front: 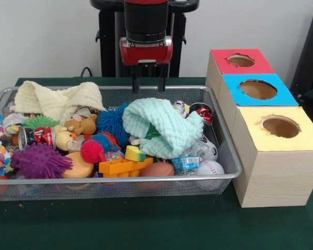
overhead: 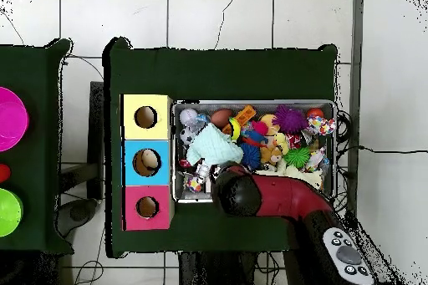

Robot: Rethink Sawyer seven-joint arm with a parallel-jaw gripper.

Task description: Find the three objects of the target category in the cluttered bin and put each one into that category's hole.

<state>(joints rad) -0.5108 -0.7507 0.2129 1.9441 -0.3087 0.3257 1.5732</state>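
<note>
Bin rim (front: 235, 169): just beside the boxes (front: 274, 156).
Pincer (front: 147, 82): fingers apart, empty, above the bin's far edge.

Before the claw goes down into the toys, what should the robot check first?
1. Claw open, nothing held: ok.
2. Claw above the wire bin, near its far edge: ok.
3. Mint cloth hides toys beneath: not ok.
4. Red hole, blue hole, yellow hole unblocked: ok.
5. Which toys are targets: cannot tell.
</note>
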